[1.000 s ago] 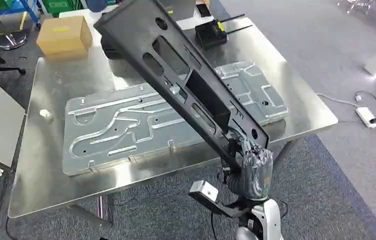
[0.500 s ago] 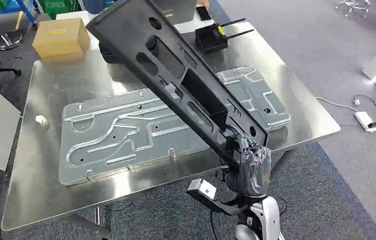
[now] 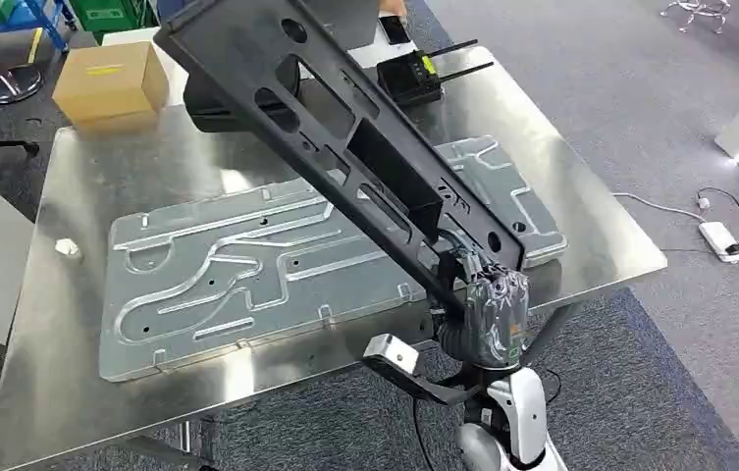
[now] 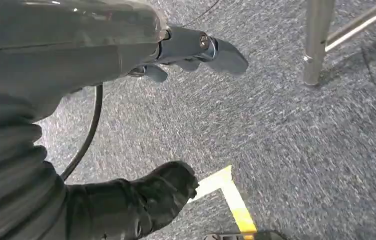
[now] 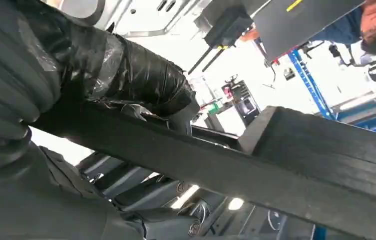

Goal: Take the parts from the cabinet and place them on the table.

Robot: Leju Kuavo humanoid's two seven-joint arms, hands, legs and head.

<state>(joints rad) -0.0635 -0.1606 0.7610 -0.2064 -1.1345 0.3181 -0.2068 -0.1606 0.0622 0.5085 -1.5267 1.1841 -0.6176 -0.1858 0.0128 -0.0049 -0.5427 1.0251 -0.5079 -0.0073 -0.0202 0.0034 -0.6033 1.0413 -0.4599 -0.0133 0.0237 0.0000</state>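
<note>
One long black part, gripped at its near end by the right hand, slants above the table; left hand hangs released.

A metal plate covers mid-table; its edges lie bare.

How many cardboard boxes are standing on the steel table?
1. The cardboard box stands at the table's far left corner; the held black part may hide others.
</note>
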